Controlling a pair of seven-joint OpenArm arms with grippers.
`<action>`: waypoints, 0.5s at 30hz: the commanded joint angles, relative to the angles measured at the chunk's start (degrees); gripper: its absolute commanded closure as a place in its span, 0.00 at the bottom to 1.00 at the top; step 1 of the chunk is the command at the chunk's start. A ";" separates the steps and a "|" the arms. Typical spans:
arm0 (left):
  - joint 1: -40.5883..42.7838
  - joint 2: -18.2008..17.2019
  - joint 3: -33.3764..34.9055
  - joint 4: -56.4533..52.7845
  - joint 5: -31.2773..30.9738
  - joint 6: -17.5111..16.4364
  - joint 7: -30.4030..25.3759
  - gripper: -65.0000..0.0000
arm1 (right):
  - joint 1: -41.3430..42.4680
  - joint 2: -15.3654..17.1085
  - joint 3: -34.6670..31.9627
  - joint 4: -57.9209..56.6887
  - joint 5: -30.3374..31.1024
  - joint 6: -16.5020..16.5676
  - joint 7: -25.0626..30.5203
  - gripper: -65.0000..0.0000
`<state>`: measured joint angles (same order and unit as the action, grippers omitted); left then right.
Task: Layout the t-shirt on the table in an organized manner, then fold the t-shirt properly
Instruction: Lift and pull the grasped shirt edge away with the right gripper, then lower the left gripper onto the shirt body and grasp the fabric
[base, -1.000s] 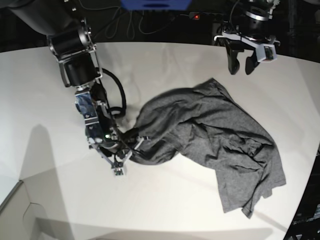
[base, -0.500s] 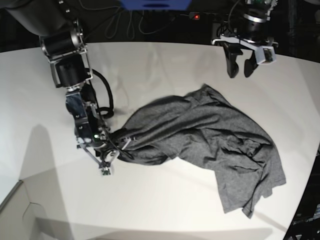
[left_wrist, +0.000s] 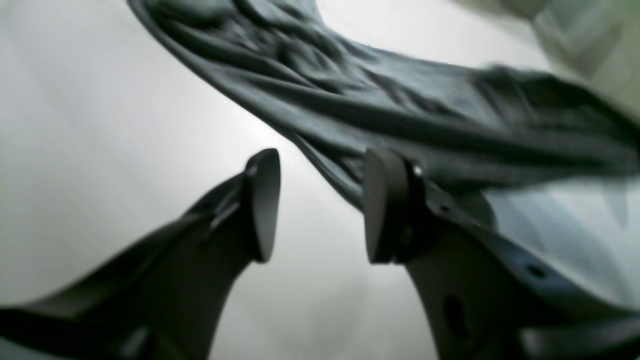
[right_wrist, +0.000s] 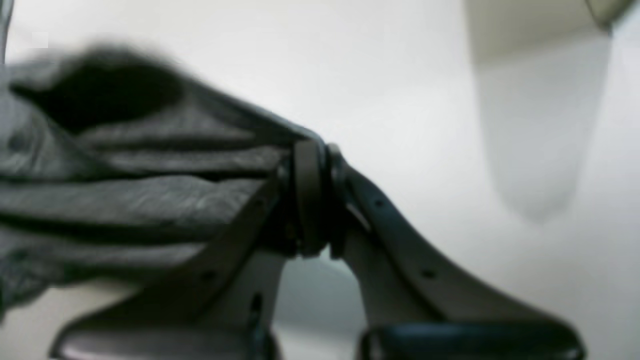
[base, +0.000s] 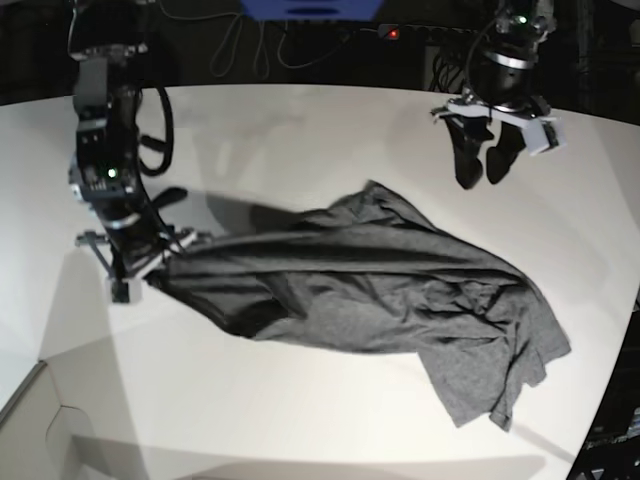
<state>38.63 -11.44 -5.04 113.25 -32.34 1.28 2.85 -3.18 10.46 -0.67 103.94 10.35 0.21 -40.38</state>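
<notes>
T-shirt (base: 380, 290) sprawls rumpled across your white table (base: 300, 420), one end stretched taut toward the right gripper (base: 150, 262), whose jaws are clamped tight on a bunched edge of cloth. Farther back, your left gripper (base: 483, 165) hangs above the table, jaws parted, holding nothing.

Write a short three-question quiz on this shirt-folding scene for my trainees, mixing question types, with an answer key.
1. True or false: the t-shirt lies flat and folded on the table.
2. Which gripper grips the cloth? A) left gripper B) right gripper
3. Fill in: the left gripper hangs ____, holding nothing.

Key: 1 false, it is bunched and stretched out; 2 B; 3 open.
</notes>
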 joint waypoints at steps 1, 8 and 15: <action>-0.70 -0.21 -0.02 1.08 -0.41 -0.53 -1.40 0.59 | -0.64 0.13 0.62 1.77 0.33 0.10 1.74 1.00; -7.29 -0.03 -0.02 1.17 -0.67 -0.53 7.65 0.58 | -8.20 0.05 3.96 2.83 0.51 0.10 1.30 1.00; -11.77 0.23 1.48 0.64 -0.76 -0.53 10.38 0.58 | -9.44 0.13 5.99 2.74 0.24 0.10 1.13 1.00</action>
<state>27.44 -10.98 -3.57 112.86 -32.91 1.17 14.52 -12.97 10.15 5.13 105.54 10.83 0.25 -40.62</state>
